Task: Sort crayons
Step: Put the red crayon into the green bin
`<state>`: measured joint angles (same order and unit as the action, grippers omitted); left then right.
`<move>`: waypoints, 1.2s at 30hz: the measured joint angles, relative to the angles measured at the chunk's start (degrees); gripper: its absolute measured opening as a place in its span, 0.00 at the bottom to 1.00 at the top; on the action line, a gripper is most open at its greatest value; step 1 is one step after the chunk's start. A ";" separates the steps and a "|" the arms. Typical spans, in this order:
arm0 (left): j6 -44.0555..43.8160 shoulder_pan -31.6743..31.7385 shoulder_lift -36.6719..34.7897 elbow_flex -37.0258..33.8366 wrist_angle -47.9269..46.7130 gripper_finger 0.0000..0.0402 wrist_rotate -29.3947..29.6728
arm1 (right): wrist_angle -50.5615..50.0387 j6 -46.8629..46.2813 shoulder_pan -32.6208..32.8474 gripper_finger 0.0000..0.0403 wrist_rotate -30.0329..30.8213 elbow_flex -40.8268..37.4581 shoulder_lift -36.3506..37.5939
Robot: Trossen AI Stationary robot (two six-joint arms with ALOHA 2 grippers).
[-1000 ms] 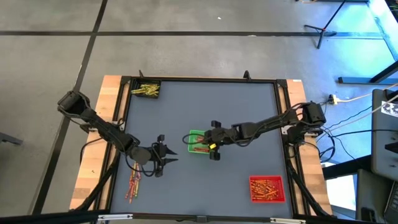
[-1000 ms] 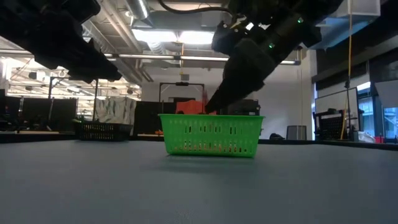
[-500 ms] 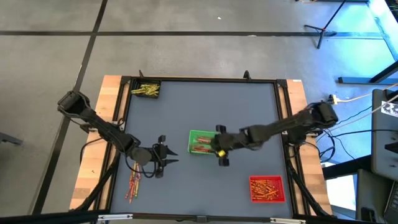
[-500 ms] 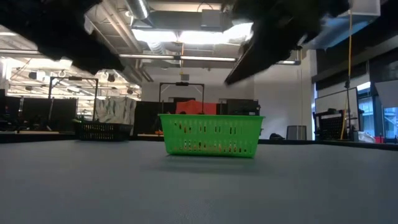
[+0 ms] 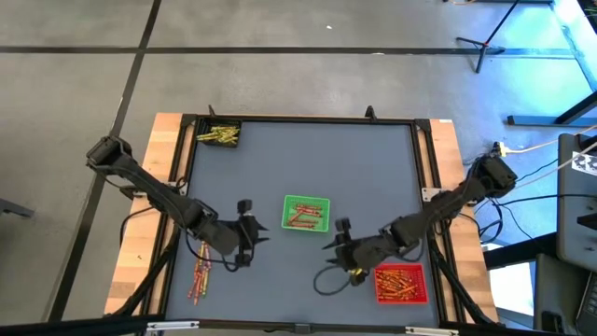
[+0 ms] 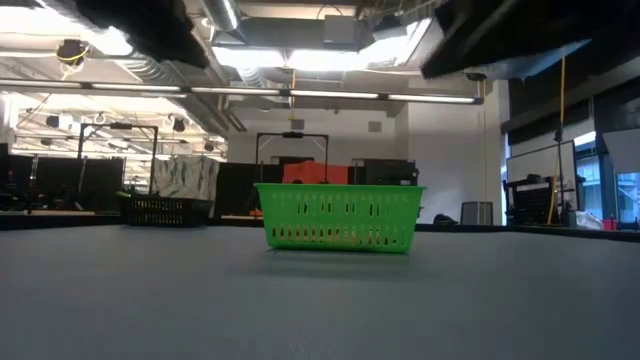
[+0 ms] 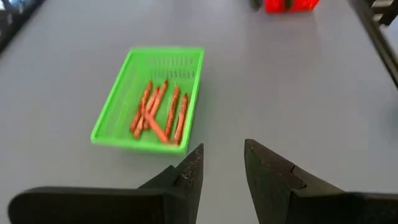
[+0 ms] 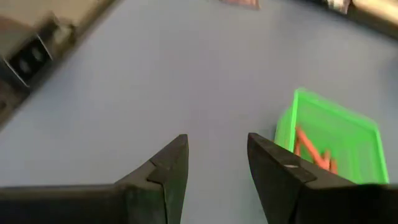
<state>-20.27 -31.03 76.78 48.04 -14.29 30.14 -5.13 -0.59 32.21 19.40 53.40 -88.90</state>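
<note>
A green tray point(image 5: 306, 213) stands mid-table with several orange crayons point(image 7: 158, 113) lying in it; it also shows in the low view point(image 6: 340, 216) and the right wrist view point(image 8: 336, 132). A bunch of loose red, orange and yellow crayons point(image 5: 200, 273) lies on the table near the left edge. My left gripper point(image 5: 248, 233) is open and empty, left of the green tray, its fingertips point(image 7: 222, 165) apart above bare table. My right gripper point(image 5: 340, 248) is open and empty point(image 8: 217, 158), between the green tray and the red tray point(image 5: 401, 283).
The red tray at the near right holds many red and orange crayons. A black tray point(image 5: 219, 135) with yellow and green crayons sits in the far left corner. A raised black frame point(image 5: 298, 120) edges the table. Bare grey table lies between the trays.
My right gripper has left the green tray and swung toward the table's near edge and right, ending beside the red tray. The green tray and its crayons have stayed in place.
</note>
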 joint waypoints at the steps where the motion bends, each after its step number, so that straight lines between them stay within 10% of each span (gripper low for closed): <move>1: -1.65 0.00 0.03 1.24 -3.00 0.25 -0.42 | 3.36 0.79 0.85 0.41 0.75 -1.07 0.00; 16: -50.68 -7.31 0.08 3.66 -32.05 0.25 -14.94 | 37.37 4.22 2.71 0.41 -0.19 -16.10 -0.24; 36: -97.23 -21.05 8.18 3.68 -38.28 0.25 -21.73 | 38.53 5.06 2.64 0.41 -2.99 -16.30 -3.17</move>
<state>-117.50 -52.08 84.97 51.72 -52.58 8.41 33.40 4.47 34.85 16.42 37.10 -92.07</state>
